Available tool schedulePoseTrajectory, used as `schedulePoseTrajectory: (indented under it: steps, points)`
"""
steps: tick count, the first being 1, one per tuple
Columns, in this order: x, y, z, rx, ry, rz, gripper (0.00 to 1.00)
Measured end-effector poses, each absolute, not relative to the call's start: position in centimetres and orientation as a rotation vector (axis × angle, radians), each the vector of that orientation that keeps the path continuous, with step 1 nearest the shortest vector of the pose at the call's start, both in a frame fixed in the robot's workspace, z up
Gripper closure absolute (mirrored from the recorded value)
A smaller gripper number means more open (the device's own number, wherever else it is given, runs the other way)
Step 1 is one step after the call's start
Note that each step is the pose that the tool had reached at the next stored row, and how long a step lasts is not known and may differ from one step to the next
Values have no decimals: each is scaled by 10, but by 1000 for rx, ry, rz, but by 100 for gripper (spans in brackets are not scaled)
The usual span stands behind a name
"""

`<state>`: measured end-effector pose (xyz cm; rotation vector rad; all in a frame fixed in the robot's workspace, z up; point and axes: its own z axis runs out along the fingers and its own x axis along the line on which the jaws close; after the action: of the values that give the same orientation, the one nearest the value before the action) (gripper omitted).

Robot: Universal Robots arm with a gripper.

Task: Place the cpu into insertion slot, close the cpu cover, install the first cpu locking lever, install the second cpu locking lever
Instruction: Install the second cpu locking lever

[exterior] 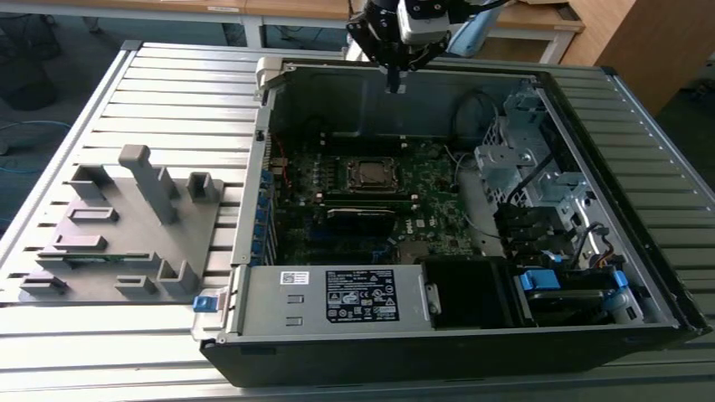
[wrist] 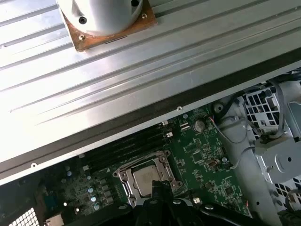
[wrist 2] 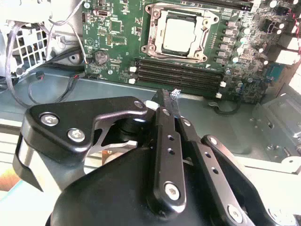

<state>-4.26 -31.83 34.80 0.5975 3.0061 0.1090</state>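
Plainly, cpu (wrist 2: 178, 35): we see it seated under the cpu cover (wrist 2: 181, 14).
Handling: we judge it light, stiff, fragile; edges only.
Gripper (exterior: 393, 84): jaws pressed together, empty.

Even, bright overhead light; glare whitens the ribbed silver aluminium desk (wrist: 94, 89) in the first wrist view, while the open black computer case's (exterior: 470, 352) interior sits shadowed.

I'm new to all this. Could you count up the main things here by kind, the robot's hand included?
Open computer case: 1
Green motherboard: 1
Silvery cpu: 1
Grey plastic rack: 1
Gripper: 1
Total: 5
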Motion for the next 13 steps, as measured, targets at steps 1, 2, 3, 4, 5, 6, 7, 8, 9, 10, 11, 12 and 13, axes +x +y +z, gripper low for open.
schedulePoseTrajectory:
  steps: [1, 2, 3, 4, 5, 6, 7, 8, 9, 10, 11, 12, 13]
  points:
    - [-43, -318, 349, 597, 3006, 109, 90]
    - [-43, -318, 350, 598, 3006, 109, 90]
    - [-43, -318, 351, 598, 3006, 109, 90]
    - [-43, -318, 352, 598, 3006, 109, 90]
    - [-43, -318, 354, 598, 3006, 109, 90]
    - [-43, -318, 355, 598, 3006, 109, 90]
    - [-43, -318, 356, 598, 3006, 109, 90]
    - [-43, -318, 357, 598, 3006, 109, 90]
    - [-43, -318, 358, 598, 3006, 109, 90]
    - [-43, -318, 359, 598, 3006, 109, 90]
    - [-43, -318, 360, 598, 3006, 109, 90]
    - [-43, -318, 362, 598, 3006, 109, 90]
    - [-43, -318, 363, 598, 3006, 109, 90]
